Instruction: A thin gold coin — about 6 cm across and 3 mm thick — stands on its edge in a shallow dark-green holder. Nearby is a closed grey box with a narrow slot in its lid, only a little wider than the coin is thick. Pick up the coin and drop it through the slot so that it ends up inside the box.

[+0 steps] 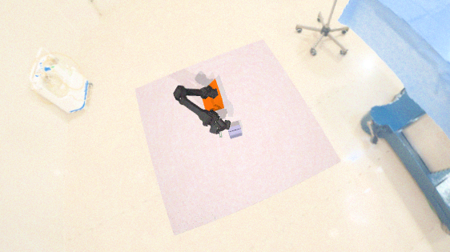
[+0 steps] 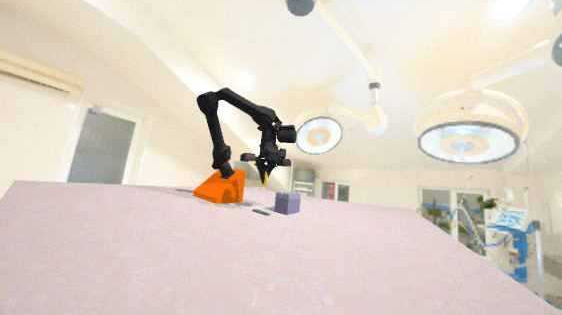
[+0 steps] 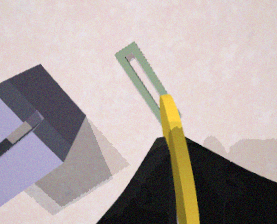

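My gripper (image 2: 265,173) (image 3: 169,145) is shut on the gold coin (image 2: 266,180) (image 3: 183,172), which hangs edge-on below the fingertips, clear of the table. In the top view the coin and fingertips are hidden by the arm. The green holder (image 1: 220,134) (image 2: 261,212) (image 3: 150,74) lies on the table below the gripper, its groove empty. The grey-violet box (image 1: 235,134) (image 2: 287,204) (image 3: 31,167) stands beside the holder, at the left in the wrist view. Its slot (image 3: 20,133) runs diagonally across the lid, at an angle to the coin.
The arm's orange base (image 1: 217,100) (image 2: 218,189) stands behind the holder and box in the exterior view. The pinkish table top (image 1: 256,170) (image 2: 200,258) carries the base, holder and box. Shadows fall beside the box and under the arm.
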